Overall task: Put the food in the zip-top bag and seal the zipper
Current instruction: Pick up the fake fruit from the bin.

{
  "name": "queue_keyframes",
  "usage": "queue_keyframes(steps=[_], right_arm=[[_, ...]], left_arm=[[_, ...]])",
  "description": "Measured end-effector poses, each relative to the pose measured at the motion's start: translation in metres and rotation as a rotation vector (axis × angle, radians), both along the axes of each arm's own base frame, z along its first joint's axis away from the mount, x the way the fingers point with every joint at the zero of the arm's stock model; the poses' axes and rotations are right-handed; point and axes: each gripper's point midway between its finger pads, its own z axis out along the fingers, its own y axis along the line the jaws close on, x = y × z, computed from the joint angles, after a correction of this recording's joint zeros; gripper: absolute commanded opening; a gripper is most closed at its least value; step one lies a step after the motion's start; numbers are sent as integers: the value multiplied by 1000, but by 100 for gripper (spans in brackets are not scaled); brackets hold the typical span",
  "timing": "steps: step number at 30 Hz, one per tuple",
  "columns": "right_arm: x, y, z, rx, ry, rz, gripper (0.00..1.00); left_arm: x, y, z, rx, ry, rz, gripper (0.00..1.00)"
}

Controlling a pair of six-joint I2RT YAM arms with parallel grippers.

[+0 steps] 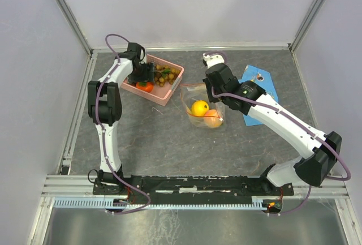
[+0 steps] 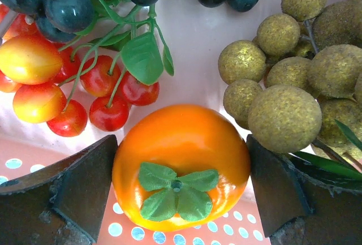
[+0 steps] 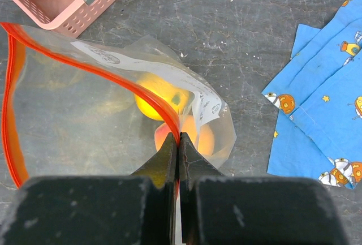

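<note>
Left hand (image 2: pixel 181 185) is down in the pink basket (image 1: pixel 169 90) at the upper left of the overhead view, fingers spread wide. An orange fruit (image 2: pixel 181 160) with a green leafy cap sits right between them. The fingers flank it closely on both sides, but I cannot tell whether they touch it.

In the left wrist view, red cherries (image 2: pixel 107 115) lie just beyond the fruit at centre left. A brownish-green grape bunch (image 2: pixel 283 86) fills the right side, and dark grapes (image 2: pixel 68 7) crowd the top left.

Over to the right hand (image 3: pixel 179 143): its fingers are pressed together, pinching the rim of the zip-top bag (image 3: pixel 85 98) right at the zipper (image 3: pixel 113 78). The red strip curves away toward the upper left of the wrist view, with the bag's mouth gaping.

From overhead, the bag stands on the grey counter (image 1: pixel 169 143) at the centre of the frame, just right of the basket. A yellow lemon (image 1: pixel 199 108) and another orange fruit (image 1: pixel 212 119) are inside it, touching each other. The blue printed cloth (image 1: pixel 261 81) lies flat to the right of the bag, partly under the right arm.
</note>
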Motion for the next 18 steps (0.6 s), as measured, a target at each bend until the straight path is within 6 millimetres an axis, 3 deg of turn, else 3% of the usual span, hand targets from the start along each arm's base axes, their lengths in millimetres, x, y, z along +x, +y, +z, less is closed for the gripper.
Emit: queue_keyframes(steps=[6, 12, 18], right_arm=[[2, 2, 0, 9, -3, -4, 2], [2, 2, 0, 14, -4, -6, 2], [3, 3, 1, 19, -7, -8, 2]], left_arm=[[-1, 1, 0, 6, 5, 3, 82], [-3, 3, 3, 11, 6, 14, 78], [-12, 4, 38, -2, -52, 48, 77]])
